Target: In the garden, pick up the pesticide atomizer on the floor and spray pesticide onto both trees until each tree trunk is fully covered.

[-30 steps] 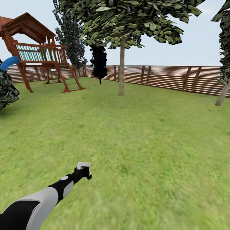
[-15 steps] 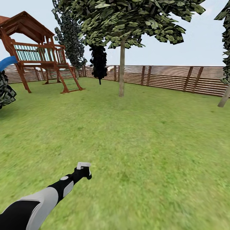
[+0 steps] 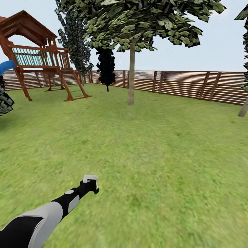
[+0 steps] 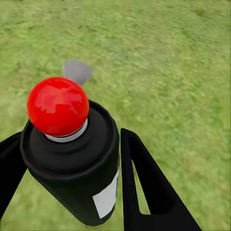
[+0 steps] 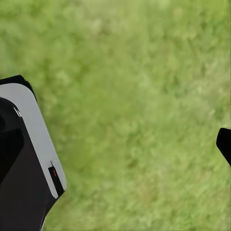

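Already the left end effector [image 4: 72, 192] grips the sprayer [image 4: 72, 163], red cap up, low over the grass. Far ahead and slightly right stands the nearest tree trunk [image 3: 131, 74]; drive close, then raise and aim. Right end effector's state: open and empty.

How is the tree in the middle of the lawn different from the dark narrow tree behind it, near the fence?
The middle tree has a bare, pale trunk and a broad green canopy spreading wide. The dark narrow tree is a slim, almost black column, with foliage nearly down to the grass. The middle tree stands nearer; the narrow one stands by the fence. Both stand upright on the lawn.
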Available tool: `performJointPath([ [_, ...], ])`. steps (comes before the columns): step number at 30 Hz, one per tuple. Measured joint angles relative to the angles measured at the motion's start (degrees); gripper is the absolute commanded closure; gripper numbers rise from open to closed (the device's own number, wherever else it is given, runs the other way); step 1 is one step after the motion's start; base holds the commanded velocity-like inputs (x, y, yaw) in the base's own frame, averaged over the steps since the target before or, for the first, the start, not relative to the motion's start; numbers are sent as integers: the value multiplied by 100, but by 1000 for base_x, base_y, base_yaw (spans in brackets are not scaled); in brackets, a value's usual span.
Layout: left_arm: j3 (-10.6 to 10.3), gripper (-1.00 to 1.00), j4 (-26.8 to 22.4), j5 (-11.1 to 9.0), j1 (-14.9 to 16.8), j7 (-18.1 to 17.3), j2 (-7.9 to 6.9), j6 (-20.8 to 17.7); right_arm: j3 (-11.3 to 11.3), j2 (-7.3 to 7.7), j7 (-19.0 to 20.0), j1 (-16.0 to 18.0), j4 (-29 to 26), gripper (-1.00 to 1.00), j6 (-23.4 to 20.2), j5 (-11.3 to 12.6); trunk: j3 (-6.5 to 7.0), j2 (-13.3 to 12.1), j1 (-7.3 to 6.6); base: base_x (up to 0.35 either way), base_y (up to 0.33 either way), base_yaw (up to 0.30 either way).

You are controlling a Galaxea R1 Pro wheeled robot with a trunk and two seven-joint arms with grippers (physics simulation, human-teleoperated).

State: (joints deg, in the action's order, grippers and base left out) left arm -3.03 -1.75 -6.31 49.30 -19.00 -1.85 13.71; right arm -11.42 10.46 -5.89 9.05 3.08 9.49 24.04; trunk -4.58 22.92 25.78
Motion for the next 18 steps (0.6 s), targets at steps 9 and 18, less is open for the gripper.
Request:
performJointPath([
  [9,0,100,0,-5,0,-4,0,0,0,0,0,0,0,-100,0,1,0,0,0,350,0,0],
  [18,0,100,0,-5,0,-3,0,0,0,0,0,0,0,-100,0,0,0,0,0,350,0,0],
])
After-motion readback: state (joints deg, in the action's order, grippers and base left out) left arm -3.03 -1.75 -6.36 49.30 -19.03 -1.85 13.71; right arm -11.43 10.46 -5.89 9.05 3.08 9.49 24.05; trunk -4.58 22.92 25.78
